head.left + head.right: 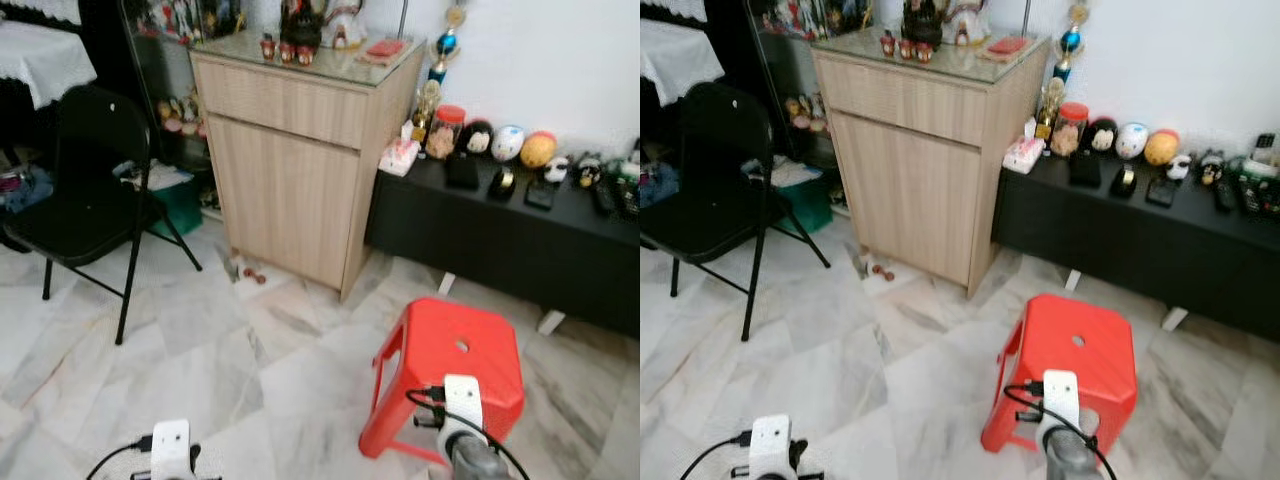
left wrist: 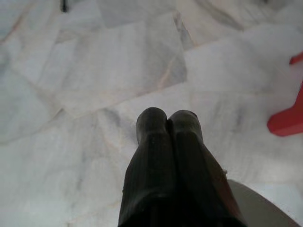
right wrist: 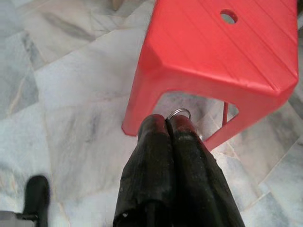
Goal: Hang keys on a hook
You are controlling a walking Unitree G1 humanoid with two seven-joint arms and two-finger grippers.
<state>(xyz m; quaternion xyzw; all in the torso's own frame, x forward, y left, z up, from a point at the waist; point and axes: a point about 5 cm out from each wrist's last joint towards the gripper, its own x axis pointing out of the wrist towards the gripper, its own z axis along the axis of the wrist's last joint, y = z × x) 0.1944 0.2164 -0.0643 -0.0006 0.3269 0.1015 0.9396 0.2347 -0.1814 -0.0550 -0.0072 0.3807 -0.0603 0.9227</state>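
Left gripper (image 2: 168, 118) hangs idle over pale marble floor (image 2: 94, 71), jaws together. Right gripper (image 3: 166, 124), beside the red plastic stool (image 3: 213, 42), clamps a thin silver metal key ring (image 3: 179, 112): light, stiff, slippery; best held by its loop.
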